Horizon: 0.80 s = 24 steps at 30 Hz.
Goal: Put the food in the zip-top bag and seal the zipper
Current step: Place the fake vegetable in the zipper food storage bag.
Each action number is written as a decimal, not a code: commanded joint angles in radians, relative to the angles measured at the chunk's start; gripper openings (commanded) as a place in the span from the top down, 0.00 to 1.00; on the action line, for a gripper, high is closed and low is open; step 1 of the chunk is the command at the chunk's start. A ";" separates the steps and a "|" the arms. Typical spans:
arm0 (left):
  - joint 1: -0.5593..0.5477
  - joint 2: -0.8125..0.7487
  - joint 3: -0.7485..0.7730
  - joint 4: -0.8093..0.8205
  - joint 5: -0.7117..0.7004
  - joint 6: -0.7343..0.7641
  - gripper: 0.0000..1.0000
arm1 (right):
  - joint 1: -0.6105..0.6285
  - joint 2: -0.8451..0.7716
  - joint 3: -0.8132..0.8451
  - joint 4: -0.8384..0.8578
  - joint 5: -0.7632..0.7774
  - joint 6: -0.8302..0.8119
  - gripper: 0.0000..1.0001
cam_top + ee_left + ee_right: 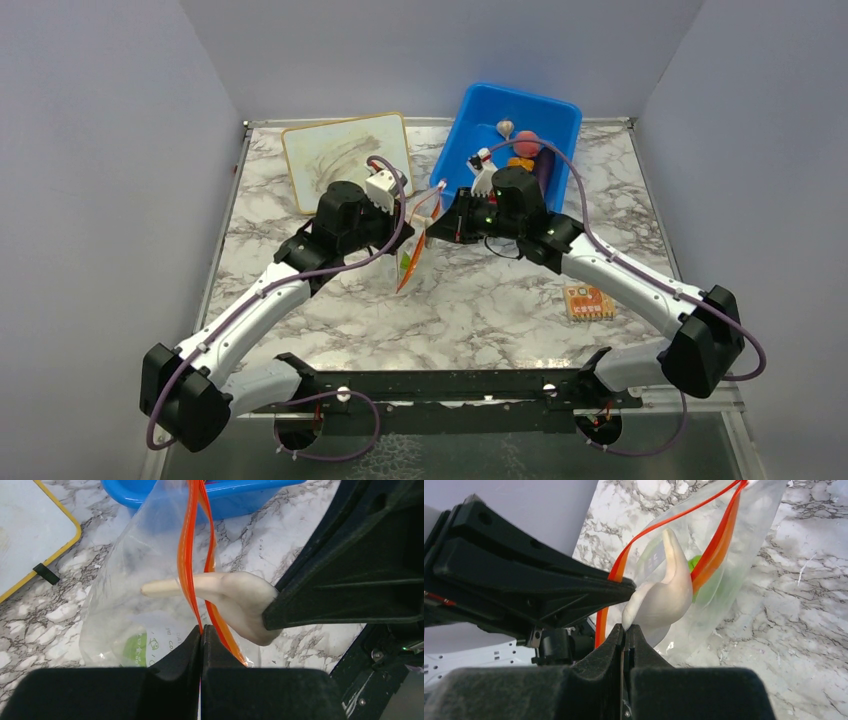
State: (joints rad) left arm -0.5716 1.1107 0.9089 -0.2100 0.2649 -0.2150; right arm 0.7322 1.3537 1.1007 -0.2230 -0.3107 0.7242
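The left gripper (201, 636) is pinched closed on the zipper (185, 555), holding the zip-top bag (125, 590) with its mouth parted. The right gripper (626, 632) is clamped on the white mushroom (663, 597), whose stem pokes through that mouth. A green shape low inside, blurred by the plastic, is probably the lime (136, 649). The blue bin (560, 115) stands just behind.

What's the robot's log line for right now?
left fingers shut on zipper | right fingers hold mushroom in zip-top bag mouth | lime inside bag
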 commanded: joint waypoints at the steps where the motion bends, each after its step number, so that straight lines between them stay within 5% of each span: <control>1: -0.008 -0.052 -0.017 0.052 0.065 -0.023 1.00 | 0.004 0.021 -0.018 0.140 0.049 0.063 0.99; 14: -0.010 -0.107 -0.074 0.080 0.122 -0.048 1.00 | 0.005 -0.040 -0.159 0.338 0.144 0.225 0.99; 24: -0.010 -0.117 -0.073 0.086 0.152 -0.061 1.00 | 0.006 -0.015 -0.210 0.364 0.208 0.168 0.99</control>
State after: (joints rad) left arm -0.5781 1.0172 0.8368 -0.1646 0.3672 -0.2607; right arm 0.7322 1.3281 0.9169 0.0864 -0.1623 0.9192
